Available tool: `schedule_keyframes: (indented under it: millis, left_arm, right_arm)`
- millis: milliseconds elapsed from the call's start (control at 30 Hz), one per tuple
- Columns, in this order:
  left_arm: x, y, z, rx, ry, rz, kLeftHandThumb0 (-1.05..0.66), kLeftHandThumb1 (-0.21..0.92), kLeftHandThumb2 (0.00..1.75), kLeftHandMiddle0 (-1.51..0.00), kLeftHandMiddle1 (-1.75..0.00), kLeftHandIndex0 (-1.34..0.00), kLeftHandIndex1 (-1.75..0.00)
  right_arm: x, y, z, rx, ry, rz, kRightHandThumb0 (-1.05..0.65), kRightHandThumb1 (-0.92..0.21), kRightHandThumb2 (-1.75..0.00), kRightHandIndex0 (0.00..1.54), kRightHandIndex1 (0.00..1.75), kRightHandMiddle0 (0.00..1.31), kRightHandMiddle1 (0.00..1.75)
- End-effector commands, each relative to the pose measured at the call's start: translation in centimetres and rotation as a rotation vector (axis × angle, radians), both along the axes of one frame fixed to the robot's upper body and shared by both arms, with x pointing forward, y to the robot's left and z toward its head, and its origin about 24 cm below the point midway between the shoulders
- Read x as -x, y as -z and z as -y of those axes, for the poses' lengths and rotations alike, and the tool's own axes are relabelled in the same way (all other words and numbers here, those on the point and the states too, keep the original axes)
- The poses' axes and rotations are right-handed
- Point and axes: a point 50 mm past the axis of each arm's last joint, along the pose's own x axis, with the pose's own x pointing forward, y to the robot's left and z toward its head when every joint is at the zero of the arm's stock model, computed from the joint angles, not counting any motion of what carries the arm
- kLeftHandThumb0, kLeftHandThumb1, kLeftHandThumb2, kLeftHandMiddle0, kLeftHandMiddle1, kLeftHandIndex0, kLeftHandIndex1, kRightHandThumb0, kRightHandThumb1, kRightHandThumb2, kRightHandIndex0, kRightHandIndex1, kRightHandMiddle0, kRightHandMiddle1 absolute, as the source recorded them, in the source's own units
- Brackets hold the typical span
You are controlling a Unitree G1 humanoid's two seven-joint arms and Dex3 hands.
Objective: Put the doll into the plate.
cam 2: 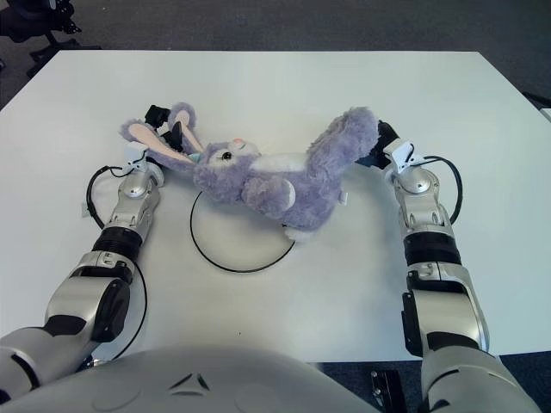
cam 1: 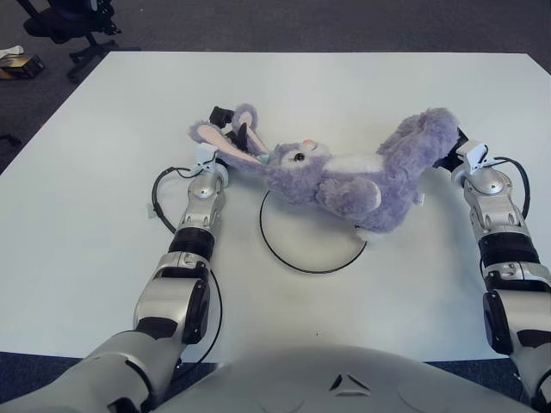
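Note:
The doll [cam 1: 344, 172] is a purple plush bunny with long pink-lined ears, stretched sideways between my two hands. Its body hangs over the far part of the plate [cam 1: 301, 245], a white plate with a thin dark rim lying on the white table. My left hand [cam 1: 231, 129] is at the doll's ears on the left, dark fingers closed around one ear. My right hand [cam 1: 455, 148] holds the doll's raised legs on the right, and the plush mostly hides its fingers. The doll also shows in the right eye view [cam 2: 267, 176], over the plate [cam 2: 232, 249].
The white table [cam 1: 344, 86] extends far behind and to both sides of the plate. A black office chair [cam 1: 69, 26] and a small box [cam 1: 19, 64] are on the floor beyond the table's far left corner.

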Motion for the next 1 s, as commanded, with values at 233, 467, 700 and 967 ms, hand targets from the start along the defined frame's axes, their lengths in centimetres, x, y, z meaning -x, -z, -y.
schedule_keyframes:
  millis: [233, 467, 700, 967]
  left_arm:
    - [1.8, 3.9, -0.3, 0.006, -0.022, -0.164, -0.36, 0.8, 0.67, -0.8, -1.75, -0.28, -1.75]
    - [1.8, 4.0, -0.3, 0.006, -0.021, -0.163, -0.36, 0.8, 0.67, -0.8, -1.75, -0.28, -1.75]
    - [1.8, 3.9, -0.3, 0.005, -0.021, -0.163, -0.36, 0.8, 0.67, -0.8, -1.75, -0.28, -1.75]
    - [1.8, 3.9, -0.3, 0.004, -0.022, -0.162, -0.36, 0.8, 0.67, -0.79, -1.75, -0.28, -1.75]
  right_arm:
    - [1.3, 0.8, -1.0, -0.074, -0.073, -0.053, 0.0, -0.9, 0.0, 0.94, 0.86, 0.61, 1.2]
    - [2.3, 0.2, -1.7, -0.143, -0.131, -0.07, 0.0, -0.9, 0.0, 0.94, 0.85, 0.61, 1.21]
    - [2.8, -0.3, -2.0, -0.155, -0.144, -0.072, 0.0, -0.91, 0.0, 0.93, 0.85, 0.6, 1.22]
    - [3.5, -1.3, -2.2, -0.177, -0.166, -0.064, 0.0, -0.91, 0.0, 0.93, 0.85, 0.59, 1.23]
